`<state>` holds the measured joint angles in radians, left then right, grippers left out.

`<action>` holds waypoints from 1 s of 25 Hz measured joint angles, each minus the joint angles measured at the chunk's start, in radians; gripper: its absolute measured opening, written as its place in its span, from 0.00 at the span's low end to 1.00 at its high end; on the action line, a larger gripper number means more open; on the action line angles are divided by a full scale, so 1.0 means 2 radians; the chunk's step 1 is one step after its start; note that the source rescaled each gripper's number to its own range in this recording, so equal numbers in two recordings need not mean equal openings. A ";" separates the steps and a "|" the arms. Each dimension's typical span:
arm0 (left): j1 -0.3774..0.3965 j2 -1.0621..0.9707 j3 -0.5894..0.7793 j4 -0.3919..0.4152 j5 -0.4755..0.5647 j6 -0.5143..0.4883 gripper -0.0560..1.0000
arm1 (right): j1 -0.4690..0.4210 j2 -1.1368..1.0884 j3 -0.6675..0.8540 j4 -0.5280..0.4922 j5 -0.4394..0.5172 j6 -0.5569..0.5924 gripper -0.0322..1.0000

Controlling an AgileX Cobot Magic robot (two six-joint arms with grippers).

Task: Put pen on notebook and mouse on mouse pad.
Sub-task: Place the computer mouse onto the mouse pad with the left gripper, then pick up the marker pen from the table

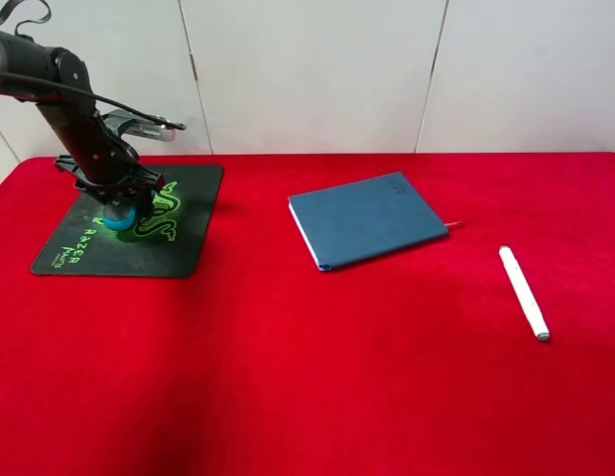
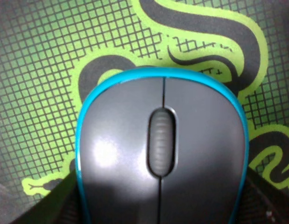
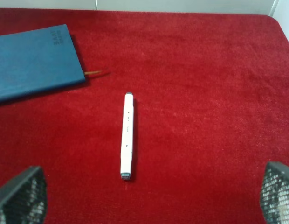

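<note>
The grey mouse (image 1: 121, 217) with blue sides sits low on the black mouse pad (image 1: 74, 248), over its green logo. My left gripper (image 1: 119, 201) is shut on the mouse. In the left wrist view the mouse (image 2: 161, 149) takes up the lower middle of the frame, with dark fingers (image 2: 51, 207) against both its sides. The dark blue notebook (image 1: 367, 219) lies closed at the table's middle. To its right the white pen (image 1: 524, 294) lies on the red cloth. My right gripper (image 3: 149, 198) hangs open above and short of the pen (image 3: 127, 136), with the notebook (image 3: 32, 60) beyond.
Red cloth (image 1: 307, 377) covers the whole table, and a white panelled wall stands behind it. The notebook's red ribbon (image 3: 94, 73) sticks out toward the pen. The table's rounded far corner (image 3: 275, 21) shows in the right wrist view. My right arm is outside the high view.
</note>
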<state>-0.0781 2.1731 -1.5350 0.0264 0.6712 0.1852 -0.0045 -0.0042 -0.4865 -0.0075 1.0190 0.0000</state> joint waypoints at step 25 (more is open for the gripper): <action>0.000 -0.076 -0.003 -0.002 0.080 -0.021 1.00 | 0.000 0.000 0.000 0.000 0.000 0.000 1.00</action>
<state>-0.0781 2.0214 -1.5400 0.0234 0.8315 0.1433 -0.0045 -0.0042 -0.4865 -0.0075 1.0190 0.0000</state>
